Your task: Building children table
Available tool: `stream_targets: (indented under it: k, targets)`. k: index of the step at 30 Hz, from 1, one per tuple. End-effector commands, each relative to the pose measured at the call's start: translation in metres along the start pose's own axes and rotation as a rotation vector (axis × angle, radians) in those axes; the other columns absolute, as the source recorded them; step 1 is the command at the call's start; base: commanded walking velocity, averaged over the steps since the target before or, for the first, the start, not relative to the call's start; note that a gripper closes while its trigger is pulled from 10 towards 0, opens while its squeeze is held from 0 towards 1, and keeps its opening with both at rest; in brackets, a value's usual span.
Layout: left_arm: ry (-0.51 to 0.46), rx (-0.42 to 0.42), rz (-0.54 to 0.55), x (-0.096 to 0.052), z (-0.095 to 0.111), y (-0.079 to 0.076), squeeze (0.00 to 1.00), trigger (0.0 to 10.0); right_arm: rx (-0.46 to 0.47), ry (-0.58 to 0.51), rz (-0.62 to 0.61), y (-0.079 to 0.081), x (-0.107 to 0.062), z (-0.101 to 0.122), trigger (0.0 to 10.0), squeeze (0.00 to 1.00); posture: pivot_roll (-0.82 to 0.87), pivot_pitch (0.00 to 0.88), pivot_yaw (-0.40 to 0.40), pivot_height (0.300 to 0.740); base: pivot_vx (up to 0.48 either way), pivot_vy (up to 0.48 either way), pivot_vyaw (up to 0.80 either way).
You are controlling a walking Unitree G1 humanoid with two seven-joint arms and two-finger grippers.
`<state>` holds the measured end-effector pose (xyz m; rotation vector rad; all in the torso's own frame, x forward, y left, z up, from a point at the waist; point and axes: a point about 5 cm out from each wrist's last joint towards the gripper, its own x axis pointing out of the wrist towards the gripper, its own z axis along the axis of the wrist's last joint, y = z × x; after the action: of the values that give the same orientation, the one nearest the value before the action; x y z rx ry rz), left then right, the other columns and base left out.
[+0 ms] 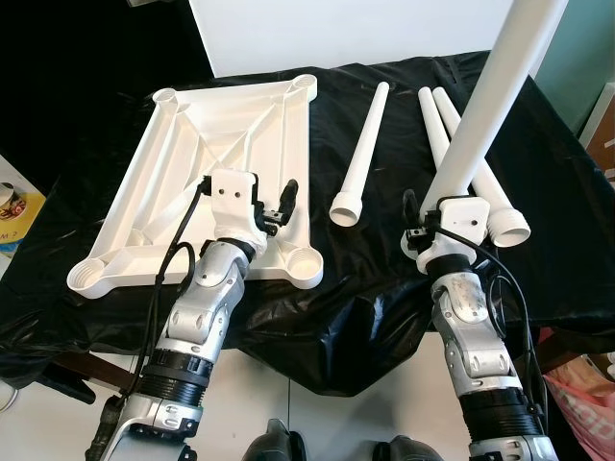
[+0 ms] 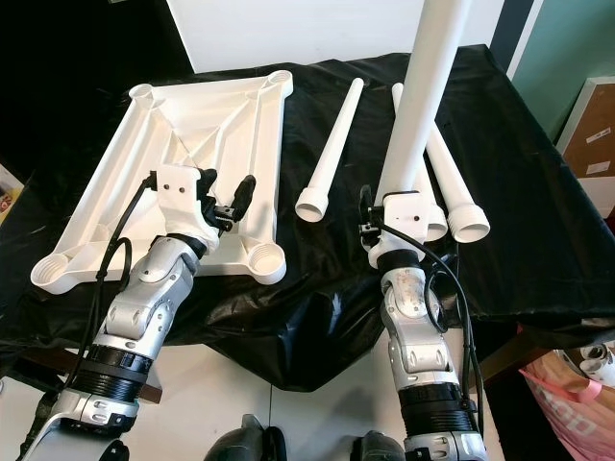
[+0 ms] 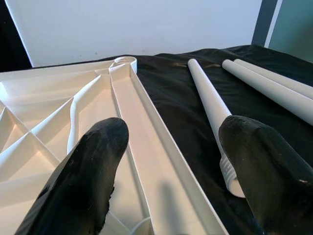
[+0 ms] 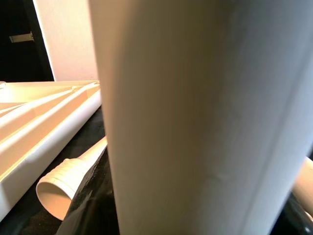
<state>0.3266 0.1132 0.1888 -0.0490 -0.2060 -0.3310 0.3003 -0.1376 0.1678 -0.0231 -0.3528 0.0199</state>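
Observation:
The white table top (image 1: 221, 125) lies upside down on the black cloth, with a round socket (image 1: 306, 264) at each corner. My left gripper (image 1: 279, 213) hovers open over the top's right side near the front socket; its fingers (image 3: 93, 161) are both inside the rim. A white table leg (image 1: 490, 106) stands nearly upright, tilted a little to the right, with my right gripper (image 1: 423, 229) shut on its lower end. The leg (image 4: 195, 117) fills the right wrist view. One loose leg (image 1: 363, 144) lies between the grippers. Two more legs (image 1: 444, 125) lie behind the held one.
A white board (image 1: 336, 29) stands at the back of the table. The black cloth (image 1: 317, 317) hangs over the front edge. A printed box (image 1: 14, 206) sits at the left and a pink bag (image 1: 586, 394) on the floor at the right.

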Motion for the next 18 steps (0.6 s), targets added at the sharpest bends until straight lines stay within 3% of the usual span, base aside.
stream_targets:
  k: [1, 18]
  targets:
    - [0.001, 0.007, 0.026, -0.0025, -0.0025, 0.0037, 0.0, 10.0, 0.013, -0.025, 0.012, 0.0039, -0.0009, 0.0026, 10.0, 0.0, 0.03, 0.088, 0.056, 0.74, 0.0, 0.0, 0.0]
    - [0.019, 0.01, 0.019, -0.0026, -0.0055, 0.0035, 0.0, 10.0, 0.005, -0.031, 0.001, 0.0015, -0.0014, 0.0013, 10.0, 0.0, 0.03, 0.093, 0.058, 0.74, 0.0, 0.0, 0.0]
